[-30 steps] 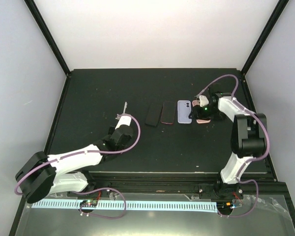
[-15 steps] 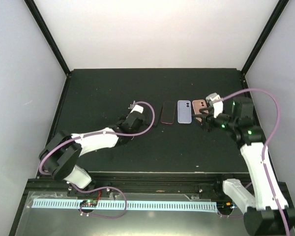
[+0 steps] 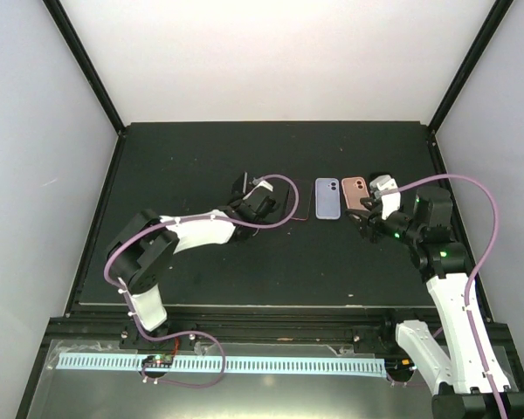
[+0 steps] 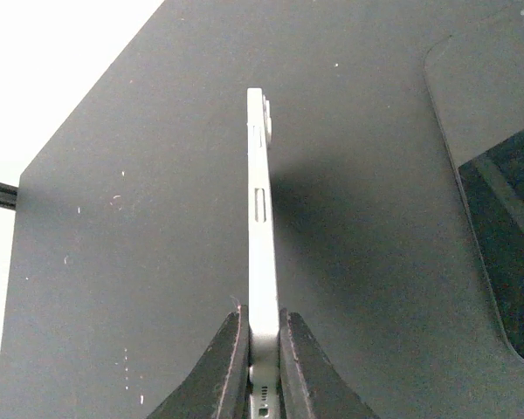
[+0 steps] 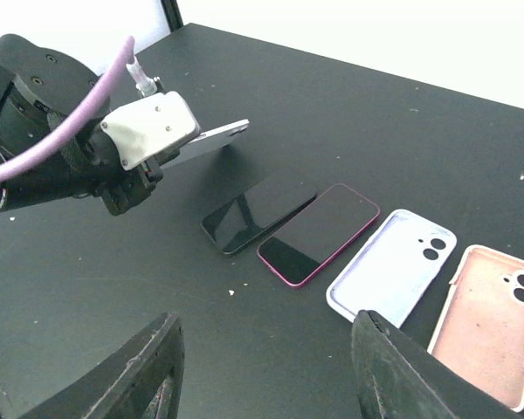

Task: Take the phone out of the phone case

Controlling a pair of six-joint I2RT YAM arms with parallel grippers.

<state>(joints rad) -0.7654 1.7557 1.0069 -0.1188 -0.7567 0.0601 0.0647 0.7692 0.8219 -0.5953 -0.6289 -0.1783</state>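
Note:
My left gripper (image 3: 251,194) is shut on a silver phone (image 4: 260,227) and holds it on its thin edge above the table; the right wrist view shows that phone (image 5: 211,140) sticking out of the gripper (image 5: 162,150). A black phone (image 5: 258,212), a magenta phone (image 5: 319,233), an empty lavender case (image 5: 391,266) and an empty pink case (image 5: 493,314) lie in a row. The magenta phone (image 3: 299,202), the lavender case (image 3: 327,197) and the pink case (image 3: 355,192) also show from above. My right gripper (image 5: 275,375) is open and empty, just right of the pink case.
The black table (image 3: 201,148) is walled by white panels at the back and sides. The left arm's purple cable (image 3: 284,188) loops over the black phone. The black phone (image 4: 498,218) lies just right of the held phone.
My left gripper has carried the silver phone to the right, up to the row of phones. My right gripper has drawn back from the pink case, which now lies uncovered.

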